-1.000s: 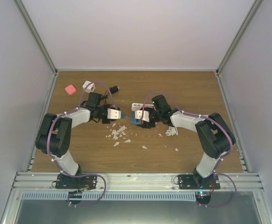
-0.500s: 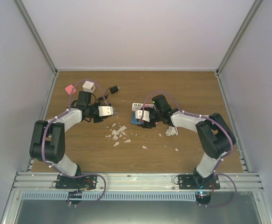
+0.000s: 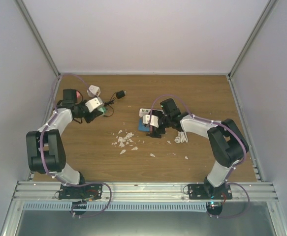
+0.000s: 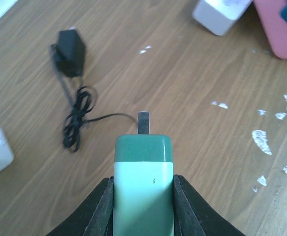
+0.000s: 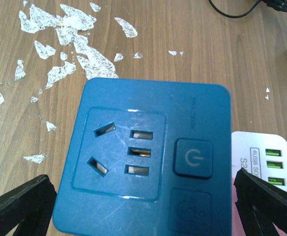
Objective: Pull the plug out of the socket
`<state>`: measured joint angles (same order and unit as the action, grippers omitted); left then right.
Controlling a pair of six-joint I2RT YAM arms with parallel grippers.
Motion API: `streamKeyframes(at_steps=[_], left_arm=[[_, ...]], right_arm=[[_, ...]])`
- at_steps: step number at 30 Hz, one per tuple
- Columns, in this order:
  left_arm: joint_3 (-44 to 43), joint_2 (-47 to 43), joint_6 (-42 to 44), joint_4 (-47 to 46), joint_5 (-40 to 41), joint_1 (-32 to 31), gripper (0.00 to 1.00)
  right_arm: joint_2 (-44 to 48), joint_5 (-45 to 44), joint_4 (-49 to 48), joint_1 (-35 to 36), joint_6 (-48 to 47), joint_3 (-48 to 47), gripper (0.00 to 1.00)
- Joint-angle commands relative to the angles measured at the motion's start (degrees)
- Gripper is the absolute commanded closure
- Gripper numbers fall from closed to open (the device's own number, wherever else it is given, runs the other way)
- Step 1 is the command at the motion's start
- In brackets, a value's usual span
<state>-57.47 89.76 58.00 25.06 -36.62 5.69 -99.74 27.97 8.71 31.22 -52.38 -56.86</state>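
Since the green plug (image 4: pixel 143 152) is clamped tight in your left gripper (image 4: pixel 143 196) over the far left of the table (image 3: pixel 207 93), well apart from the blue socket (image 5: pixel 143 152) lying empty beneath your wide-open, empty-handed right gripper (image 5: pixel 143 196), the pull looks done.

"4USB" on white charger (image 5: pixel 259 162); power symbol on button (image 5: pixel 193 158) of blue socket (image 5: pixel 114 102)
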Motion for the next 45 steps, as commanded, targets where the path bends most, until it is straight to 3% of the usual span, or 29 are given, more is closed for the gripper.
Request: streamKeyframes(at_steps=[1,15,35,45], left_arm=[[-4.64,1.89,-8.73,3.12,-3.03,5.19,0.76],[-19.0,19.39,-20.88,12.08,-6.88,18.55,0.74],[-25.0,29.95,-28.23,10.88,-9.59,21.9,0.69],[-26.46,32.14,-30.53,10.51,-9.68,24.3,0.51]], right_arm=[[1.44,1.63,0.52,-0.28,1.67,-1.97,0.0],[5.91,2.43,1.91,-0.84,3.08,-2.73,0.0],[7.88,2.43,5.19,-2.92,3.17,-3.59,0.0],[7.34,2.61,6.58,-3.35,3.05,-4.98,0.0]])
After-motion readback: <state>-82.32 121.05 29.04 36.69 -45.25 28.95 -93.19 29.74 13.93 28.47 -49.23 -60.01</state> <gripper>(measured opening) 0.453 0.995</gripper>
